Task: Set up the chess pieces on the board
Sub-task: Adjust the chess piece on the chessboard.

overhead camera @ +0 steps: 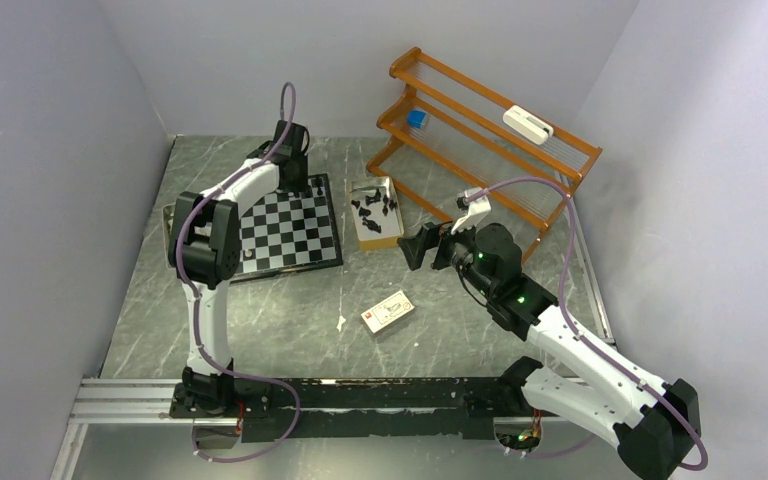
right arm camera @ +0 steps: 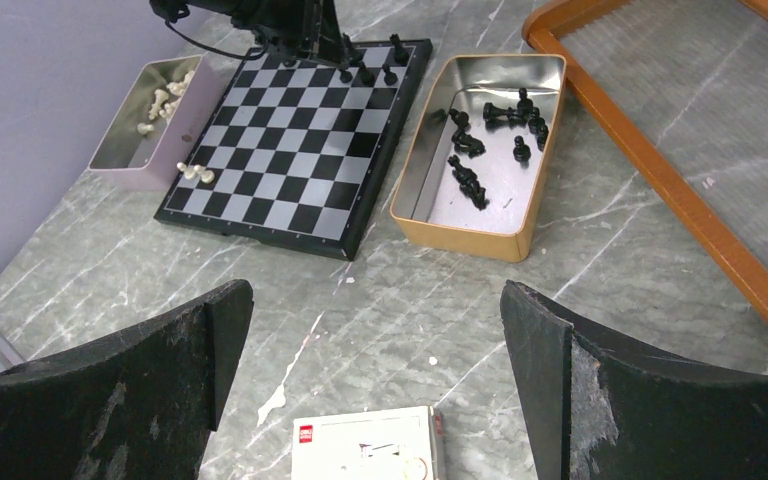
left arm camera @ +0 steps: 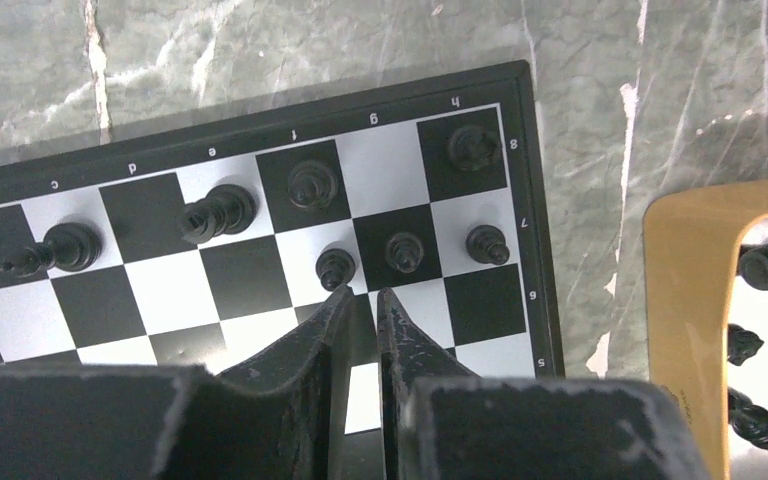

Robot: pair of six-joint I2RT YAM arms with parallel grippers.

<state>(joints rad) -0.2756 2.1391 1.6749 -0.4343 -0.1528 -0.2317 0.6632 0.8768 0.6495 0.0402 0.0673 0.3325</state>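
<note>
Both arms same build: left arm [overhead camera: 250,185] and right arm [overhead camera: 580,355] have white link shells and black joint housings. A lilac cable [overhead camera: 520,181] runs back from each wrist. Two green LEDs [overhead camera: 520,298] sit behind the right gripper [right arm camera: 375,295]. Fingers [right arm camera: 560,380] are black and curved, edges scuffed pale. Left gripper [left arm camera: 360,295] shows the same wear.

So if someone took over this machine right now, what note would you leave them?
Left fingers: nearly closed, empty, over the board's far right corner.
Right fingers: wide open, empty, above the table near a small card box.
Done: seven black pieces on the board's far rows.
Left: more black pieces in the tan tin; white pieces in the pale tin, a few at the board's left edge.
</note>
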